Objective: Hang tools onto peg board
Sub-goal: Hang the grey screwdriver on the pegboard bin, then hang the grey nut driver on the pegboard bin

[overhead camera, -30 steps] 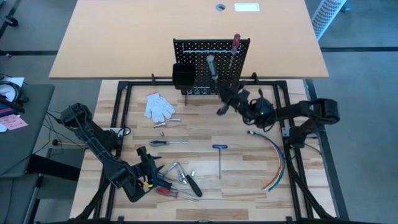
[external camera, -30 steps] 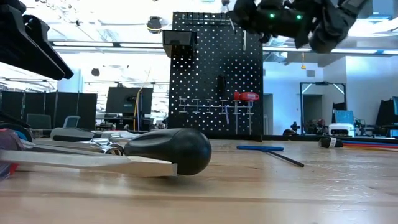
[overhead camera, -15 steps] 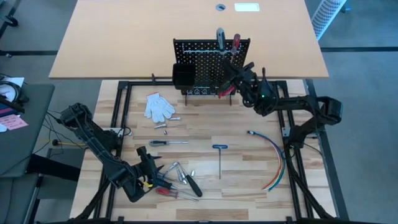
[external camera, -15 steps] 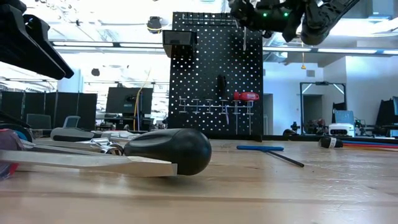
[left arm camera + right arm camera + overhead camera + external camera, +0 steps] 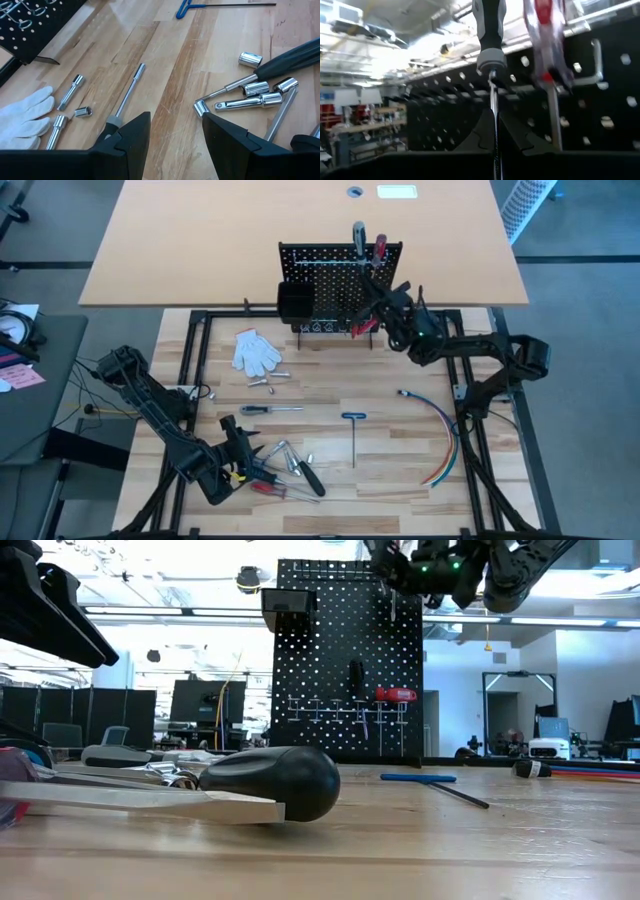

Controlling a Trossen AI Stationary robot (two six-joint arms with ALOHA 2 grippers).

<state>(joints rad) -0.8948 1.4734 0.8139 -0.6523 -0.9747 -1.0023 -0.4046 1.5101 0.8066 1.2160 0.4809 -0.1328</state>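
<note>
High view: we see the right gripper (image 5: 372, 308) up at the peg board (image 5: 330, 270), jaws shut on the shaft of a grey screwdriver (image 5: 358, 235) whose handle stands above the board's top edge, just beside a red screwdriver (image 5: 379, 246). Left gripper (image 5: 243, 442) sits at the near left, jaws parted and holding nothing, next to a pile of tools (image 5: 290, 470). Glove (image 5: 256, 350), blue T-key (image 5: 353, 420) and cables (image 5: 440, 435) lie on the tabletop (image 5: 320, 390).

Low view: we see the right gripper (image 5: 392, 580) at the board's top, shaft hanging down; a black-handled tool (image 5: 270, 782) lies close up.

Left wrist view: jaws apart over bare wood, silver bits (image 5: 257, 90) beside them.

Right wrist view: jaws clamp the screwdriver shaft, grey handle upright, red screwdriver hanging alongside.
</note>
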